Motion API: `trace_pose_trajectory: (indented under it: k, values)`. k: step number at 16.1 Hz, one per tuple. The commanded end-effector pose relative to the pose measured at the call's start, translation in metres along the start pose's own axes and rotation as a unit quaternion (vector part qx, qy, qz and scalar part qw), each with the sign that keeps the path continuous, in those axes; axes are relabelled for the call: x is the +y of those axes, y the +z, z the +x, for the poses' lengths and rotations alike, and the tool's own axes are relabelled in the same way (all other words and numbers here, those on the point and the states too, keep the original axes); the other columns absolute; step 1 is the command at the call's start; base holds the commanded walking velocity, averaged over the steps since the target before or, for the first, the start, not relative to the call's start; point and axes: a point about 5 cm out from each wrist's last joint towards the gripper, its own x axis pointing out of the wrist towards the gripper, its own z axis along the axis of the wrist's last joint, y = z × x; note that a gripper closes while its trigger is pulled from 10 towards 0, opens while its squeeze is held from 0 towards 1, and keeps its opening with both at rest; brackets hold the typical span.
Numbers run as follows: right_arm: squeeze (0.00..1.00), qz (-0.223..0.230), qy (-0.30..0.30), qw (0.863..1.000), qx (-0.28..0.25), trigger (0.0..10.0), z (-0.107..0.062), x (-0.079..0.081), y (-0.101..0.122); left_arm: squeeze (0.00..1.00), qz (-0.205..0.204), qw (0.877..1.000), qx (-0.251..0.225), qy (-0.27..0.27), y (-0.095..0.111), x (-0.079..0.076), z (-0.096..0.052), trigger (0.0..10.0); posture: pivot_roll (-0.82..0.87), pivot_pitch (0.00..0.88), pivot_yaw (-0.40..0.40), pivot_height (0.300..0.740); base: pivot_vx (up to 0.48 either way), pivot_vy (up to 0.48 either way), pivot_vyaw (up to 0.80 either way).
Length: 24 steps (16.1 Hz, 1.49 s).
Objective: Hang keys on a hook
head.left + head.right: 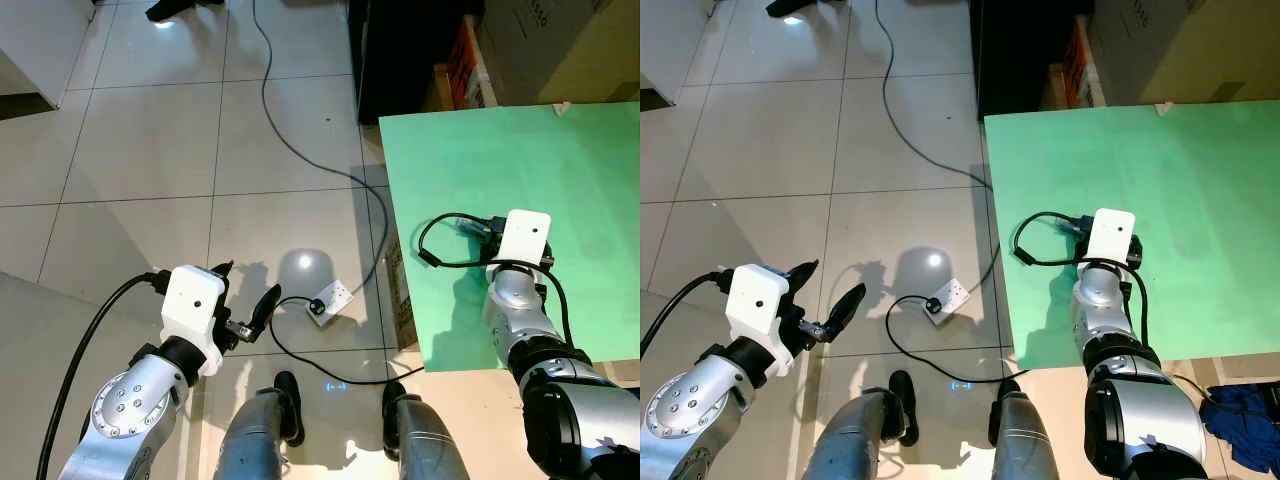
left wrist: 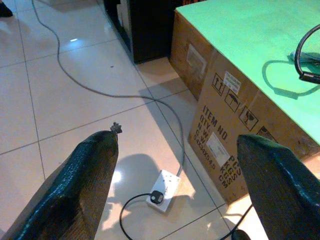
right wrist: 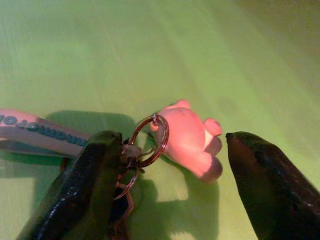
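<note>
Looking down my right wrist camera, I see the keys [image 3: 145,150] lying on the green table [image 1: 560,180] between the spread fingers of my right gripper [image 3: 175,165], which grips nothing; one finger [image 3: 95,175] touches the ring cluster. I judge the bunch light and floppy: thin metal rings [image 3: 150,140] that will slide and swing, a soft, rounded pink charm [image 3: 190,137], and a flat printed strap [image 3: 40,131] trailing off to one side. The rings look slippery and thin, so I'd close on the charm or the ring knot, leaving one ring free for a hook. My left gripper [image 1: 245,300] hangs over the tiled floor [image 1: 150,150], fingers apart and empty, near a white socket [image 1: 330,298].
</note>
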Motion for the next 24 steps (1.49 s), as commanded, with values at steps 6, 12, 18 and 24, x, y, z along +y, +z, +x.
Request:
trace_pose_trajectory:
  k: [6,12,18,24]
  values:
    - [0.00,0.016,0.028,0.998,0.044,0.0,-0.009,0.004,-0.025,0.00,-0.002,1.000,0.015,-0.007,-0.006,-0.002,-0.001,10.0,0.03,0.395,0.074,0.740,0.000,0.000,0.00]
    - [0.00,0.005,0.065,0.997,0.044,0.0,-0.019,0.008,-0.040,0.00,-0.001,1.000,0.013,-0.009,-0.006,-0.001,0.001,10.0,0.02,0.392,0.070,0.740,0.000,0.000,0.00]
    - [0.00,-0.020,0.106,0.994,0.014,0.0,-0.031,0.025,-0.044,0.00,-0.002,1.000,0.012,-0.013,-0.006,-0.001,0.004,10.0,0.01,0.390,0.075,0.740,0.000,0.000,0.00]
    - [0.00,-0.024,0.123,0.992,-0.001,0.0,-0.033,0.031,-0.042,0.00,0.001,1.000,0.013,-0.017,-0.006,0.000,0.004,10.0,0.01,0.386,0.080,0.740,0.000,0.000,0.00]
